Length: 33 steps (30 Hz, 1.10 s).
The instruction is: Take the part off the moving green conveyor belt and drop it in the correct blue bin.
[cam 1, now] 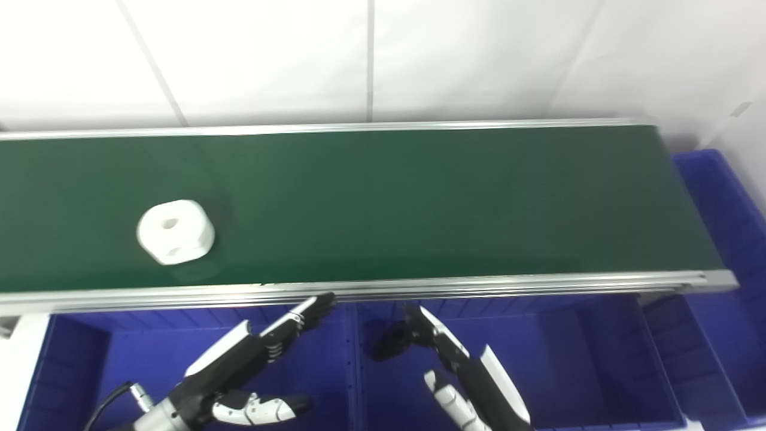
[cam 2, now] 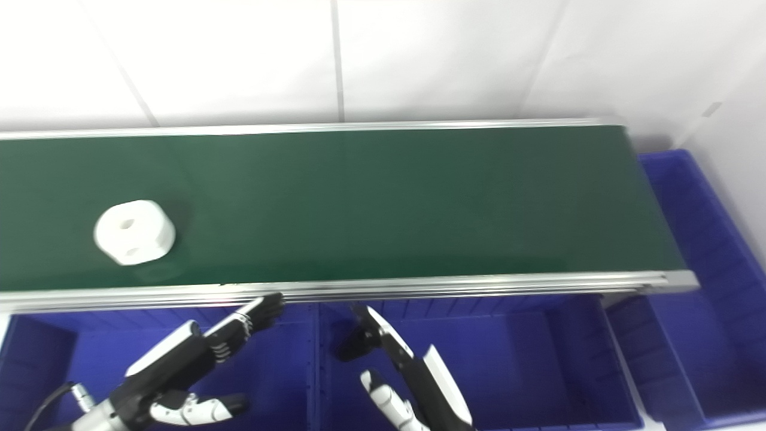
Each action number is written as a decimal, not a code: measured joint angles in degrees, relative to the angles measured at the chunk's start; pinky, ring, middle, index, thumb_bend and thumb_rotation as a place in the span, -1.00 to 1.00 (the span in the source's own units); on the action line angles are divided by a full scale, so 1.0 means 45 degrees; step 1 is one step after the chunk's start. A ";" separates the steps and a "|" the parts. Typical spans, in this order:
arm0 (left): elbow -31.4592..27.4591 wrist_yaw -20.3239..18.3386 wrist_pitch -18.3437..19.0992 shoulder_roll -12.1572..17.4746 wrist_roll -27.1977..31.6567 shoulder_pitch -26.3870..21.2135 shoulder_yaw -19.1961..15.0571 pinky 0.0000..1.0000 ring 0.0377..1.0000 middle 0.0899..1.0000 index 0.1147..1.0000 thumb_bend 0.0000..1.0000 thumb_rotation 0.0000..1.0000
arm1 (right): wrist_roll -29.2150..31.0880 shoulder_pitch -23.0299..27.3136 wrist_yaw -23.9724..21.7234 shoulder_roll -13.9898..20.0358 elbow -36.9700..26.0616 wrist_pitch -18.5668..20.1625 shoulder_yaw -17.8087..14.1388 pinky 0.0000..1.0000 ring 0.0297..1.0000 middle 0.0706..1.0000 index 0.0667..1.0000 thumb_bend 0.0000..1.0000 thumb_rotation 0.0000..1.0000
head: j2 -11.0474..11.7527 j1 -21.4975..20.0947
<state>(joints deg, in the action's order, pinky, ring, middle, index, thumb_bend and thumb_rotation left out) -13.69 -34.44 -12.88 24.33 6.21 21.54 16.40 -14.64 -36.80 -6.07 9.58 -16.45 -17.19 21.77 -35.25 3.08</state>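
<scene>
Side-by-side head views, steeply down on the conveyor belt (cam 1: 383, 203).

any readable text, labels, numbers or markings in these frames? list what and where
None. No word, number, label or brand can be read in either view.
White part: plain, only holes, no marking.
Green conveyor belt and its metal rail: bare.
Blue bins: no labels visible.
Left hand and right hand: no lettering visible.
White wall: a small grey mark at the far right, too small to read.
</scene>
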 measured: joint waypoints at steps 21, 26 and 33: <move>-0.1464 0.1048 -0.1452 -0.0282 -0.2846 -0.0218 -0.0434 0.71 0.82 0.90 0.85 -0.22 -0.25 | 0.0193 0.0016 0.0033 -0.0106 0.0124 -0.0443 -0.0097 0.66 0.82 0.89 0.85 -0.23 0.93 | -0.0213 -0.0352; -0.2058 0.2042 -0.2553 -0.0587 -0.4604 -0.1359 -0.0854 0.72 0.74 0.78 0.73 -0.02 -0.71 | 0.0195 0.0119 0.0024 -0.0106 0.0126 -0.0443 -0.0167 0.64 0.81 0.89 0.85 -0.26 0.92 | -0.0174 -0.0293; -0.2092 0.2917 -0.2718 -0.0546 -0.5485 -0.3148 -0.1074 0.75 0.76 0.77 0.73 0.32 -0.70 | 0.0213 0.0267 -0.0022 -0.0124 0.0167 -0.0441 -0.0215 0.65 0.82 0.89 0.84 -0.27 0.91 | -0.0116 -0.0352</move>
<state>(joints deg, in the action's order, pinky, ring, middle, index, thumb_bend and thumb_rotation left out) -23.11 -21.32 -25.11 21.87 -18.47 7.37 11.57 -13.68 -35.60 -6.17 9.02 -15.69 -19.17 20.80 -35.77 1.49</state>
